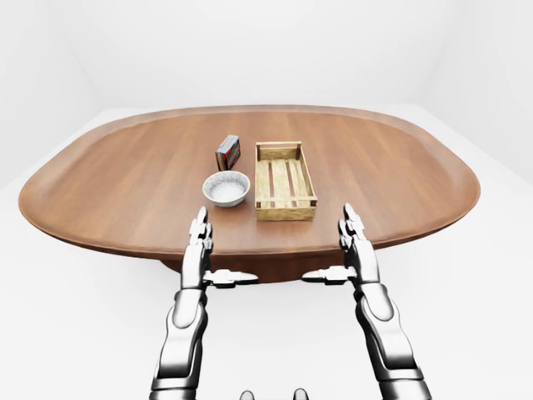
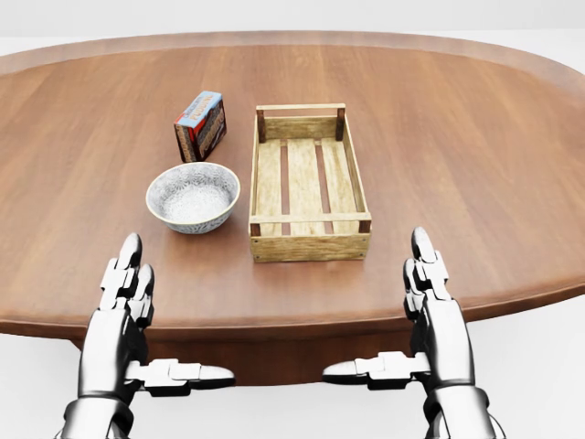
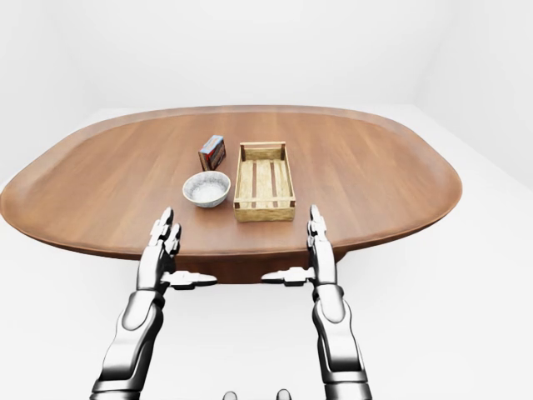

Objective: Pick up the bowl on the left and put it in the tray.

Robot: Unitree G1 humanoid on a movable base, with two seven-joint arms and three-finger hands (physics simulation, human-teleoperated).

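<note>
A grey patterned bowl [image 2: 193, 197] stands on the oval wooden table [image 2: 475, 137], just left of a slatted wooden tray [image 2: 305, 182]. Nothing lies in the tray. In the head view my left hand [image 2: 146, 320] hovers at the table's near edge, below the bowl and apart from it, fingers stretched flat and thumb pointing inward. My right hand [image 2: 402, 315] mirrors it below the tray's right corner, also open and holding nothing.
A small red and blue box [image 2: 200, 125] stands above the bowl, left of the tray's top end. The table's near rim [image 2: 292, 322] runs between my two hands. White floor and walls surround the table.
</note>
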